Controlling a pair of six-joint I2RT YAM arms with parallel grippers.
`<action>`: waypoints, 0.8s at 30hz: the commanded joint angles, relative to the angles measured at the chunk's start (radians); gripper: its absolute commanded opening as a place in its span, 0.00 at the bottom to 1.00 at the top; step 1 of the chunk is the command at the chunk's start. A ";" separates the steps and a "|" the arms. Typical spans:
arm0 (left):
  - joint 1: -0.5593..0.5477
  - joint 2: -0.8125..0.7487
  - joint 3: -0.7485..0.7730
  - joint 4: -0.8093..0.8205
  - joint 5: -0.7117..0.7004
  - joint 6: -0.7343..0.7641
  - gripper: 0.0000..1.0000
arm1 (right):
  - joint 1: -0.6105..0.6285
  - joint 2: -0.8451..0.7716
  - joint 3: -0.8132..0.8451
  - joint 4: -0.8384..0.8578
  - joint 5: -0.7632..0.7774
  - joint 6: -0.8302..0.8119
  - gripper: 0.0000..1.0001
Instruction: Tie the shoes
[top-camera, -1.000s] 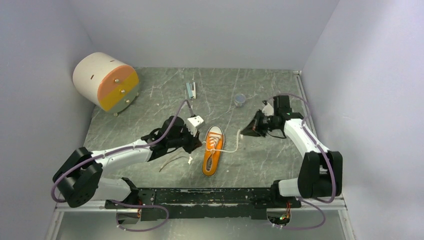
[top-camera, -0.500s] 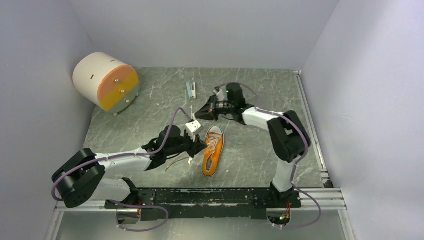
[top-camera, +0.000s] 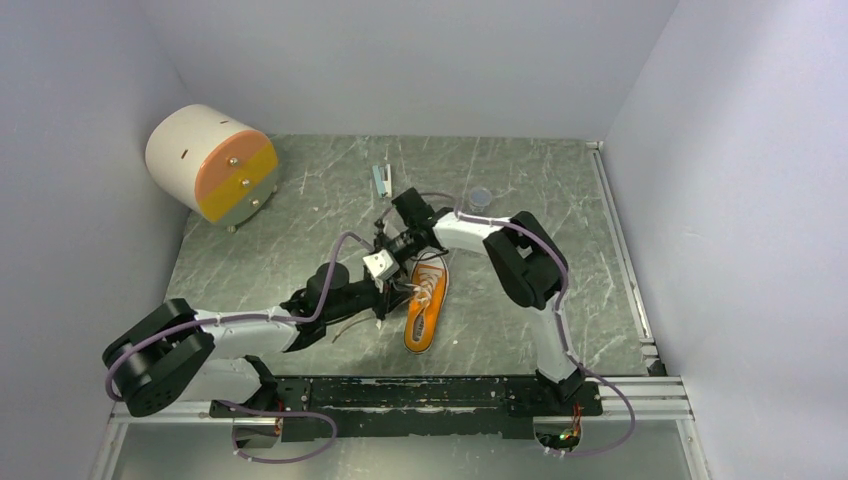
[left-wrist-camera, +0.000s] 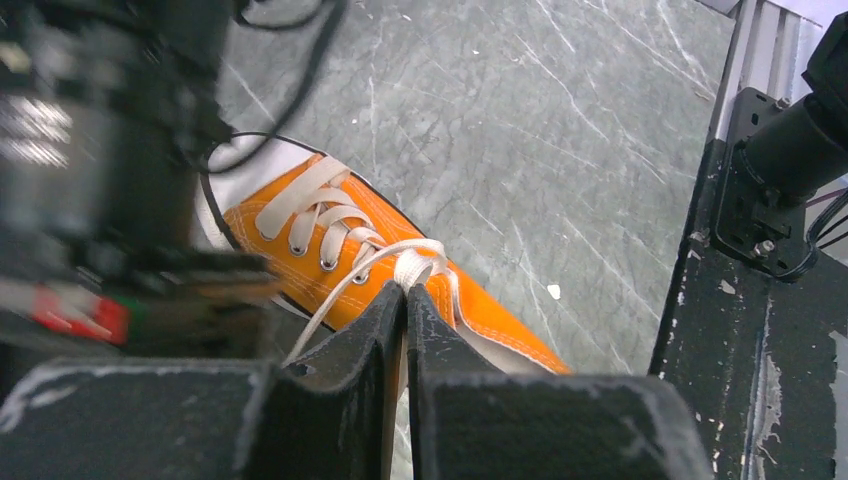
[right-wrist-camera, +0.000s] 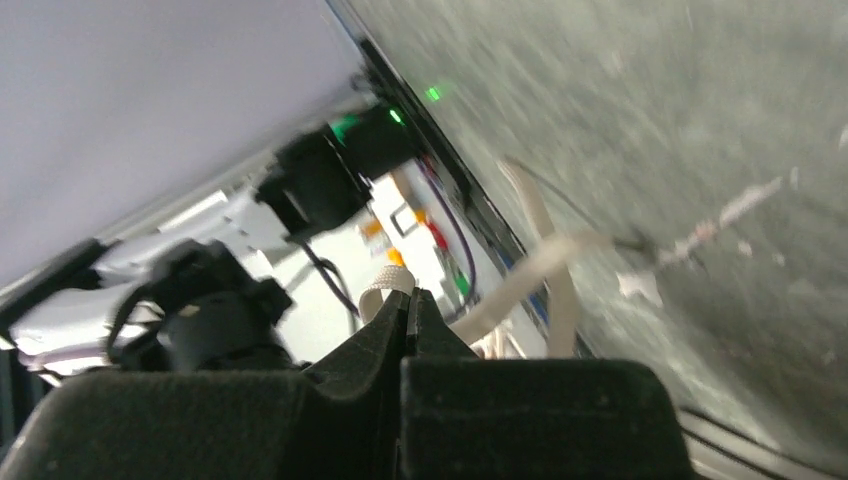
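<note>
The orange sneaker lies mid-table, white toe cap pointing away. My left gripper is at the shoe's left side, shut on a white lace just above the eyelets; the orange upper shows behind the fingers. My right gripper reaches from the right across to the far left of the toe, under my left wrist. In the blurred right wrist view it is shut on a white lace loop, with a lace strand trailing off to the right.
A cream drum with an orange and yellow face stands at the back left. A small blue-white item and a grey round cap lie behind the shoe. A loose cord lies left of the shoe. A black rail runs along the near edge.
My right arm swung from the table's right side across to the left, past the shoe's toe, carrying its lace under my left wrist. My left gripper stayed at the shoe, shifting slightly.
</note>
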 joint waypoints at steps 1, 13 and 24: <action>-0.007 0.051 -0.008 0.152 0.042 0.040 0.11 | 0.040 0.013 -0.050 -0.278 -0.052 -0.161 0.00; -0.007 0.115 -0.048 0.266 0.052 -0.026 0.11 | -0.012 -0.012 0.070 -0.466 0.090 -0.314 0.48; -0.003 0.100 -0.012 0.144 0.042 -0.062 0.11 | -0.159 -0.128 0.170 -0.642 0.212 -0.473 0.61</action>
